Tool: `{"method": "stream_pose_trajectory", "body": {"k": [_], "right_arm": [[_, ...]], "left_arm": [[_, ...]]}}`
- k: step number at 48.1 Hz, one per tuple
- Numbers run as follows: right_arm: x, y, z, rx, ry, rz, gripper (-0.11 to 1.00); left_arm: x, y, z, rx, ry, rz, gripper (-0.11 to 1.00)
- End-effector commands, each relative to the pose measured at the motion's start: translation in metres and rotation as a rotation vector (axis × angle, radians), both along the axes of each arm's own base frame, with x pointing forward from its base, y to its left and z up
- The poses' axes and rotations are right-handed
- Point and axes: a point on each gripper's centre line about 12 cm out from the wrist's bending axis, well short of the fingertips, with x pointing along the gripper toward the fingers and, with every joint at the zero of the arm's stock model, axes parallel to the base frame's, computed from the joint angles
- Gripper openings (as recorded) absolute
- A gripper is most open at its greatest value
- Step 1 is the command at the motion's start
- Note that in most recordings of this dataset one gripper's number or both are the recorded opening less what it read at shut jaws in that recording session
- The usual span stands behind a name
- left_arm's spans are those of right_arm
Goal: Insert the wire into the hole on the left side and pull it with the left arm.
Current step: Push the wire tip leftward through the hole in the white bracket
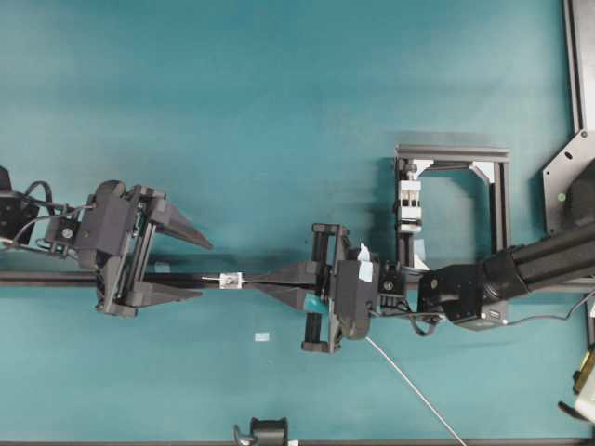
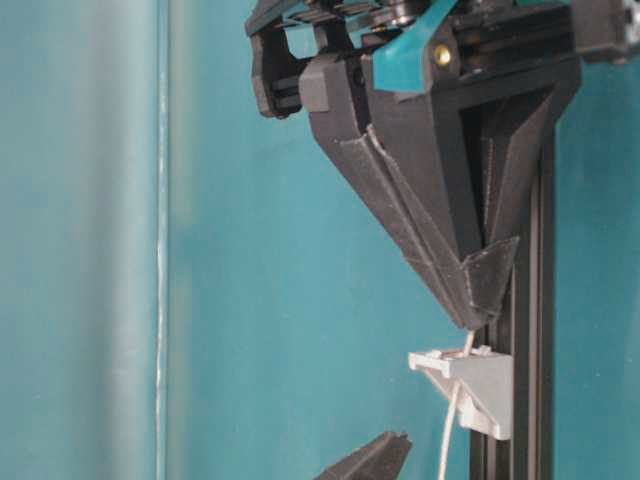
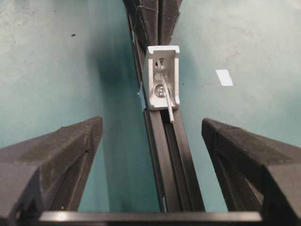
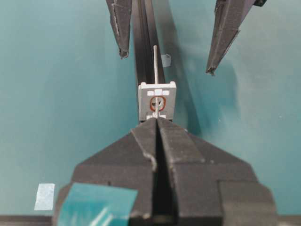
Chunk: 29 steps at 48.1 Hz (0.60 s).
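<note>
The small silver-white block (image 1: 231, 280) with the hole sits on the black rail (image 1: 46, 277). The thin pale wire (image 1: 409, 381) runs from the lower right into my right gripper (image 1: 253, 281), which is shut on it with its tips right against the block. The wire (image 4: 155, 63) passes through the hole (image 4: 157, 101) and a short end (image 3: 168, 106) sticks out on the left side. My left gripper (image 1: 206, 269) is open, its fingers (image 3: 61, 155) straddling the rail just short of that wire end without touching it.
A taller white clamp block (image 1: 409, 204) in a black frame (image 1: 500, 200) stands at the right, behind the right arm. A small white tape piece (image 1: 261, 336) lies on the teal table. A black fixture (image 1: 265, 432) sits at the front edge.
</note>
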Motion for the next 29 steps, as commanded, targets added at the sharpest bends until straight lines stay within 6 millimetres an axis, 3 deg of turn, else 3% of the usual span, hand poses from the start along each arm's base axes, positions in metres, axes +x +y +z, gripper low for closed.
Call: {"method": "stream_pose_trajectory", "body": {"k": [1,29], "right_arm": [[0.0057,-0.0001,0.0113,0.009,-0.034,-0.003,0.01],[0.0106,0.0002,0.0152,-0.017,-0.044,0.001,0.01]], "left_arm": [[0.0045,-0.0004,0.0110,-0.011,-0.042,0.002,0.78],[0.0044,-0.0009,0.0118,-0.014,-0.042,0.001,0.78]]}}
